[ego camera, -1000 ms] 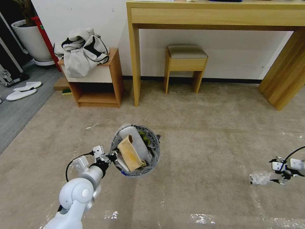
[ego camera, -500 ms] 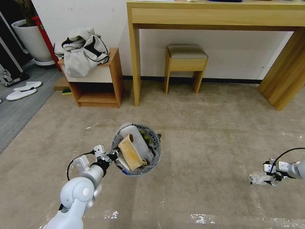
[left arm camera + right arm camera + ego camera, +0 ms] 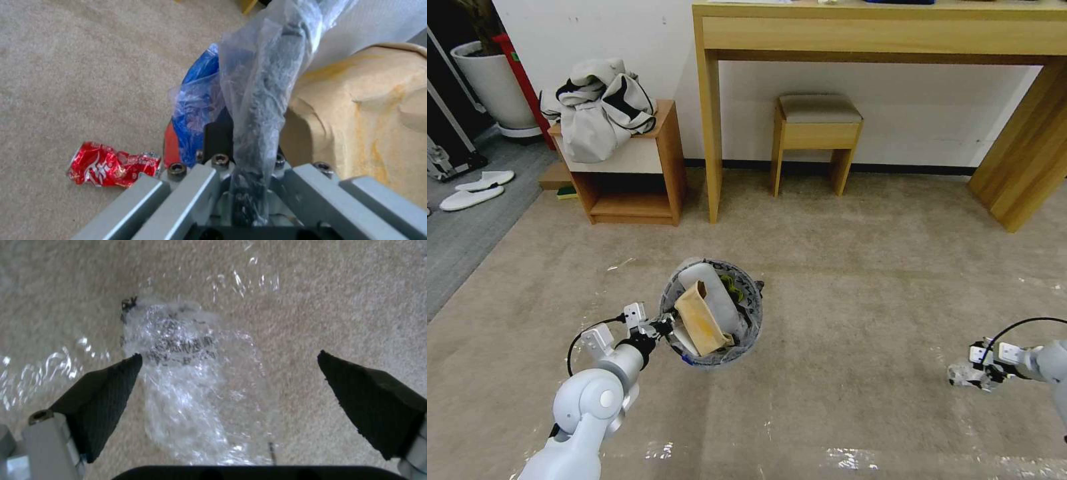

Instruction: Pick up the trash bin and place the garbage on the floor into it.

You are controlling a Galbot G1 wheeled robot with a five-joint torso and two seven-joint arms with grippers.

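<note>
My right gripper point(image 3: 229, 363), lower right of the head frame: both black ribbed pads point(image 3: 104, 400) spread wide, low over the beige short-pile carpet point(image 3: 860, 267), empty, straddling the crumpled clear plastic wad with black lettering point(image 3: 191, 383); the wad lies on the carpet between the pads, nearer one of them, and whether that pad touches it I cannot tell. Around the wad: shiny clear tape lines point(image 3: 44, 373) stuck flat to the carpet. My left gripper point(image 3: 660, 328), lower centre-left of the head frame: clamped tight on the rim of the small round red trash bin with a blue band point(image 3: 712, 313), the bin's clear plastic liner bag with black lettering point(image 3: 262, 93) bunched between the fingers. The bin hangs from that grip, tipped. Contents of the bin: one brown paper bag point(image 3: 700, 320), standing on end; one flat white oval slipper point(image 3: 710, 290) behind it. Below the bin in the left wrist frame: one crushed red soda can point(image 3: 111, 166), lying on its side on the carpet. Upper centre of the head frame: light wooden desk point(image 3: 880, 33), small padded stool point(image 3: 817, 133) beneath it. Upper left: low wooden side cabinet point(image 3: 634, 173) bearing a heaped grey-and-black bag point(image 3: 597, 107).
</note>
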